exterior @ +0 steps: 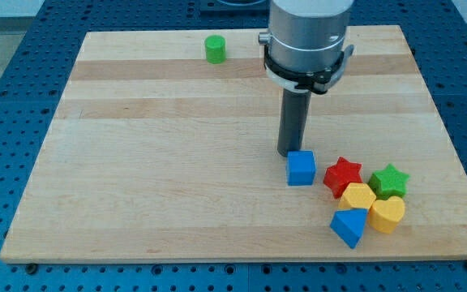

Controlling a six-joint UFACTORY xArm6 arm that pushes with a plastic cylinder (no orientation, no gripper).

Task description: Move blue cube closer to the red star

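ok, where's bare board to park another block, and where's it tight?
Free: the whole view's-left half, below the green cylinder and left of my tip. Also the top-right corner. Tight: bottom right, where the blue cube, red star, green star and yellow blocks bunch.

The dark rod's tip (pixel 289 153) stands on the wooden board (pixel 136 162) just above the blue cube (pixel 301 168), at its upper-left corner and about touching it. To the cube's right, close but apart, lies the red star (pixel 343 174), with the green star (pixel 390 179) further right, the yellow hexagonal block (pixel 357 197) and yellow heart (pixel 387 214) below them, and a blue wedge-like block (pixel 349 226) lowest. The green cylinder (pixel 215 49) sits well apart near the board's top edge, left of the arm.
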